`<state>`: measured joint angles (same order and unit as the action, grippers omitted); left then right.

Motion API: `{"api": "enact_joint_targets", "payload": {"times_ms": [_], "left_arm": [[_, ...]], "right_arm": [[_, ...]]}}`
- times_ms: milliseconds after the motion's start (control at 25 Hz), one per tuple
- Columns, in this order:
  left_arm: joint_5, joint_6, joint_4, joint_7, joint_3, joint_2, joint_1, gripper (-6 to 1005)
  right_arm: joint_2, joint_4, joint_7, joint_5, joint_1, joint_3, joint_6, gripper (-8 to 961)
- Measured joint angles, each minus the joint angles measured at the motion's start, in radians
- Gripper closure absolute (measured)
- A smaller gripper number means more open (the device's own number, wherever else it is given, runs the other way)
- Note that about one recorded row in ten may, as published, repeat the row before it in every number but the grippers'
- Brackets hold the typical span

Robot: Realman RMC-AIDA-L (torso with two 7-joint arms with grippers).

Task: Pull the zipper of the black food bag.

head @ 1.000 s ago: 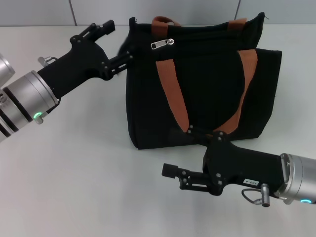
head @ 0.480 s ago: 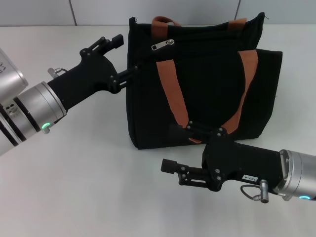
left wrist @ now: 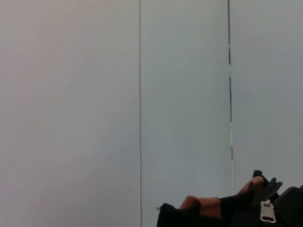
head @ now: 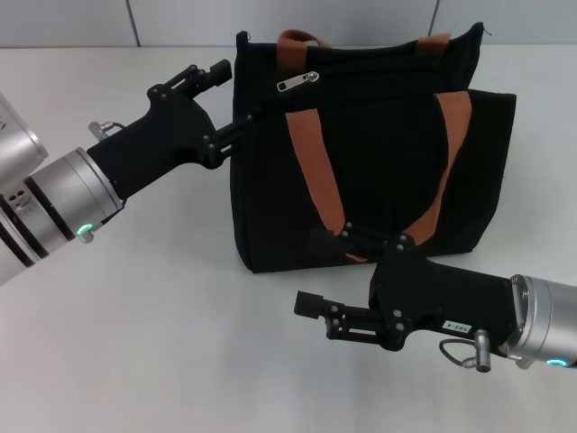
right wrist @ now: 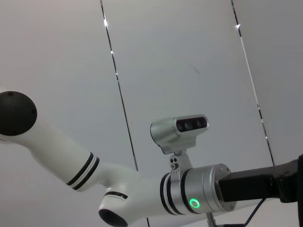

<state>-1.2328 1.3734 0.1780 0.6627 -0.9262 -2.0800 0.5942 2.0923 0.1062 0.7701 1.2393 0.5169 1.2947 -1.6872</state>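
Your bag [head: 370,153] stands on the table [head: 135,343], zipper [head: 296,80] untouched near its top-left corner; left gripper [head: 233,93], fingers apart, sits beside that corner; right gripper [head: 311,311], also open, waits below; pull undone.

A: What are the arms made of, by the look of them?
B: Each ends in a matte black angular housing on a brushed silver cylinder. The left gripper [head: 233,93] has thin black fingers with linkage bars and small screws.
A: And the right gripper [head: 323,320]?
B: Same black build, with a small white label on its housing and a silver cable plug beneath.
A: Any lights?
B: A green ring glows on the left silver wrist, a cyan-blue one on the right. The right wrist view shows white arm links with black bands and a silver camera pod on the left arm
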Motion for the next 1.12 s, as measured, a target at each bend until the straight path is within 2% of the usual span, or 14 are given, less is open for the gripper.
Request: {"api": "enact_joint_targets", "payload": {"times_ms": [160,320,680,920,1120], "left_arm": [[0.0,0.003,-0.01,-0.052,-0.008,0.0,0.002,283],[0.001,0.016,-0.014,-0.061,-0.008,0.0,0.001,516],[0.001,0.029,-0.013,-0.061,-0.002,0.0,0.0,782],[0.001,0.039,0.012,0.0,-0.004,0.0,0.002,941],[-0.003,0.037,0.044,0.074,-0.009,0.0,0.004,967]], "right_arm": [[0.0,0.0,0.0,0.0,-0.003,0.0,0.0,196],[0.0,0.0,0.0,0.0,-0.002,0.0,0.0,196],[0.0,0.003,0.0,-0.002,-0.003,-0.006,0.001,196],[0.0,0.004,0.0,-0.003,-0.005,-0.009,0.002,196],[0.0,0.007,0.0,-0.003,-0.007,-0.012,0.002,196]]}}
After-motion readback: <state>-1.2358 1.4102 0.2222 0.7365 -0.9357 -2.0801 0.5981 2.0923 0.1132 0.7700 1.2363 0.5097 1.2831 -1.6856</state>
